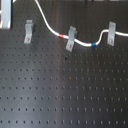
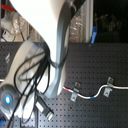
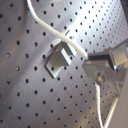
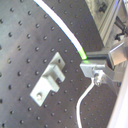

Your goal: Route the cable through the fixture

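Gripper [image 4: 95, 67] pinches the cable [image 4: 65, 30] at a green band, just beside the empty fixture [image 4: 50, 80] on the pegboard [image 4: 20, 45]. Judged risk: slack cord could slide past the clip's tab rather than seat under it.

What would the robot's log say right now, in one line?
fingers: shut on cable at green band | fixture: empty, cable beside it | middle clip, right clip: cable runs at both
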